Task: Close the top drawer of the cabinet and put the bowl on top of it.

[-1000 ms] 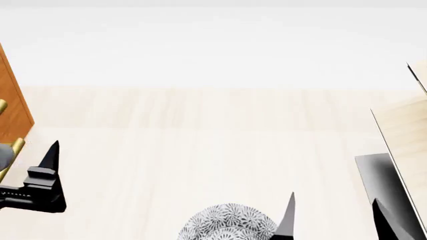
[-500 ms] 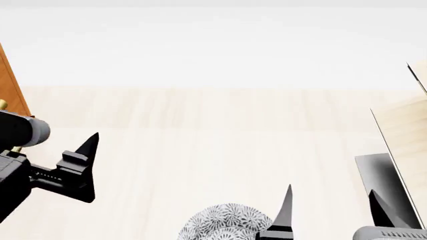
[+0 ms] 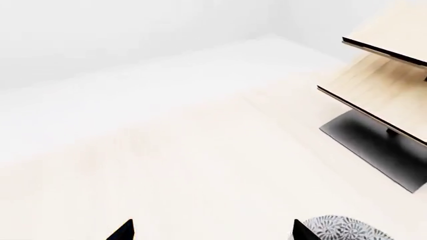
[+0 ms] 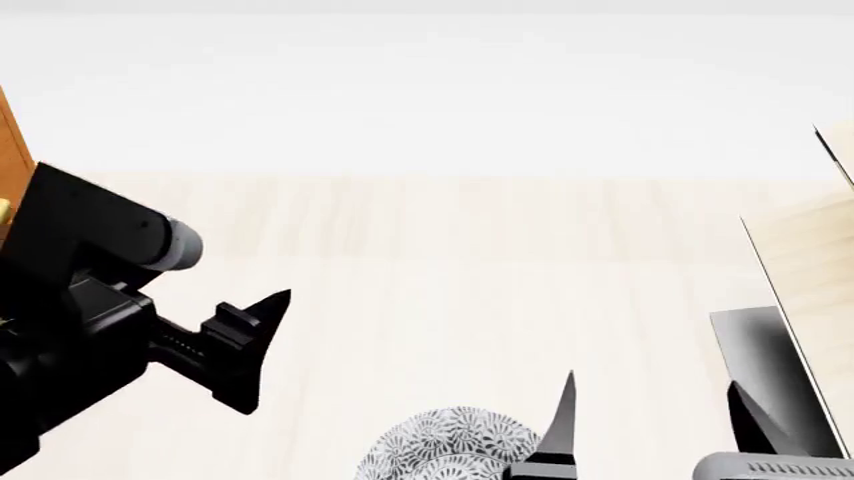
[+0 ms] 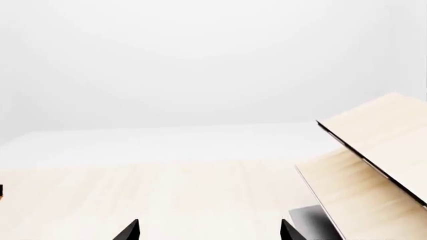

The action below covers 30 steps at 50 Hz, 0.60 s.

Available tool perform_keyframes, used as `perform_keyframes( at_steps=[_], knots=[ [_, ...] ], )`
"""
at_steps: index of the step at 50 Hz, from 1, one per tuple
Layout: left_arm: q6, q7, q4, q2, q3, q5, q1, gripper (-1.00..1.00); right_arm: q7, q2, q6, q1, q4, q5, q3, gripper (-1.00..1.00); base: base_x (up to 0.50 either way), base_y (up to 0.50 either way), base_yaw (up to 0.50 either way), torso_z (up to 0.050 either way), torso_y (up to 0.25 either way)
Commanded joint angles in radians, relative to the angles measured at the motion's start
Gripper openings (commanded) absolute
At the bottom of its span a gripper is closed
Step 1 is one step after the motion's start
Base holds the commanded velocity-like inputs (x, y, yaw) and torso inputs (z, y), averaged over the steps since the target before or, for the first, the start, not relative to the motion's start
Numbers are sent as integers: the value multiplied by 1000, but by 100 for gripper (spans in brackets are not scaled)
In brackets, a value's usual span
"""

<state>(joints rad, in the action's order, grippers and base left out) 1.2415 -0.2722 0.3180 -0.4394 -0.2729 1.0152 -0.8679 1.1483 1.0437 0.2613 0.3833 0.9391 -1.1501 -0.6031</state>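
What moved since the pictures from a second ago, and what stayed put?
The left gripper swung in from the head view's left edge toward the middle, away from the cabinet, and now covers more of it. It holds nothing. The right gripper rose slightly into view, empty. The bowl and the pale rack stayed where they were.

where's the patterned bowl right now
The round white bowl with grey-blue floral pattern sits on the pale wooden surface at the head view's bottom centre, just left of the right gripper.
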Motion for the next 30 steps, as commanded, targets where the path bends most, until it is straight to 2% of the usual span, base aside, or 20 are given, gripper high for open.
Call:
perform_keyframes(
  at_steps=[1, 24, 26, 30],
  knots=[
    [-31, 96, -133, 21, -96, -45, -33, 100, -10, -7, -19, -45, -11, 63, -17, 100, 0, 0, 0, 0, 0],
    [-32, 156, -238, 56, -213, -101, -113, 100, -21, 10, -58, -86, -21, 83, -10, 100, 0, 0, 0, 0, 0],
    [-35, 164, -246, 58, -224, -107, -123, 100, 23, 35, -13, 6, 13, -40, 13, 100, 0, 0, 0, 0, 0],
    [-53, 194, -299, 76, -259, -133, -153, 100, 32, 36, -11, 11, 21, -52, 14, 100, 0, 0, 0, 0, 0]
  ],
)
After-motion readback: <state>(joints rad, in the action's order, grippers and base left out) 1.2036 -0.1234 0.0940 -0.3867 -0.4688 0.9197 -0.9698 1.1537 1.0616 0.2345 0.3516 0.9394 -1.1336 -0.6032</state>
